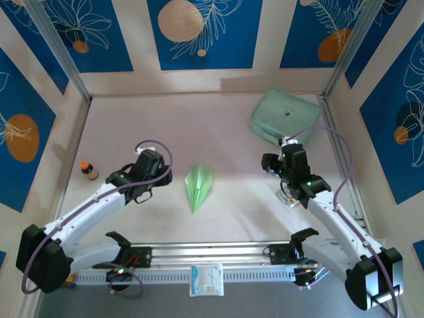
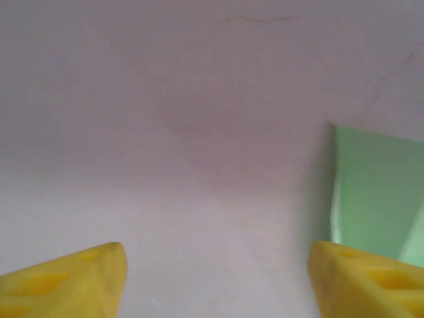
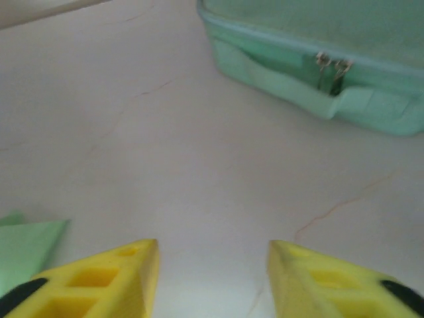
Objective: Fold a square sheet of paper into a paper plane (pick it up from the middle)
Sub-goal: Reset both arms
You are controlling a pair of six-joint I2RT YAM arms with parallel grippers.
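Paper plane: the light-green paper plane (image 1: 199, 187) is seen lying on the table (image 1: 218, 132), in the middle, between the two arms. A fold line is seen down its middle. Its sharp tip is pointed toward the near edge, where the arm bases are bolted.

Left gripper: the left gripper (image 1: 161, 173) is placed to the left of the plane and apart from it. In the left wrist view its yellow fingers (image 2: 66, 281) are spread wide, and bare table is seen between them. Nothing is held. A green edge of the plane (image 2: 374, 192) is seen just past the right-hand finger.

Right gripper: the right gripper (image 1: 270, 165) is placed to the right of the plane and apart from it. In the right wrist view its jaws are parted, and bare table is seen between them. Nothing is held. A corner of the plane (image 3: 26, 248) is seen at the left.

Green case: a thick mint-green case (image 1: 285, 116) with a zip is laid at the far right of the table.

Small bottle: a small bottle (image 1: 88, 170) with an orange cap is stood near the left wall.

Packet: a white-and-blue packet (image 1: 206, 279) is laid at the near edge, between the arm bases.
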